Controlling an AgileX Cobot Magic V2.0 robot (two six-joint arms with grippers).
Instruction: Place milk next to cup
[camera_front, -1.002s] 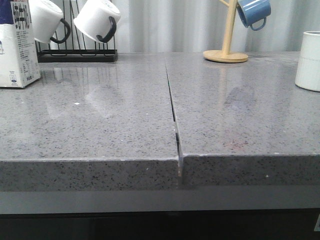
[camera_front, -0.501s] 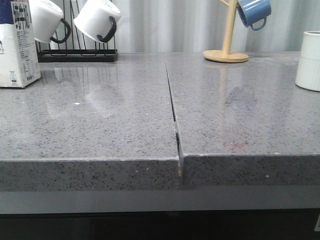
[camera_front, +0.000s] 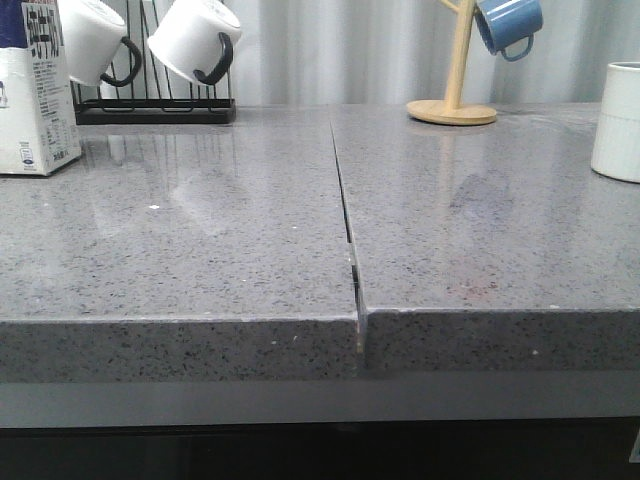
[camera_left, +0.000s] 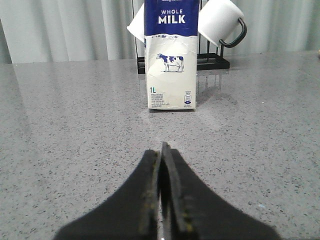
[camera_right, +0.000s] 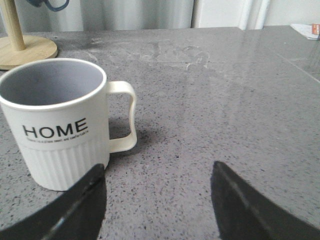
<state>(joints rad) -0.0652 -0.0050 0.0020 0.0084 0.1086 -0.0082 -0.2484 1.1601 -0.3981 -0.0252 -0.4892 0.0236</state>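
The milk stands upright at the bench's ten o'clock edge in the front view, sealed, so its contents cannot be told, just beside a rack of white mugs. The cup sits well apart at two o'clock, upright and empty inside. The left gripper is closed on nothing, pointing at the carton; the right gripper is partly open, holding nothing, just beside the cup.

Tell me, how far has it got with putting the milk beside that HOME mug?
Nothing looks done yet. The milk stands upright at the far left of the counter, by the mug rack, while the cup sits at the far right. In hand: the left gripper faces the carton with fingers shut, holding nothing; the right gripper is open near the cup. Left: grasp, carry across, set down.
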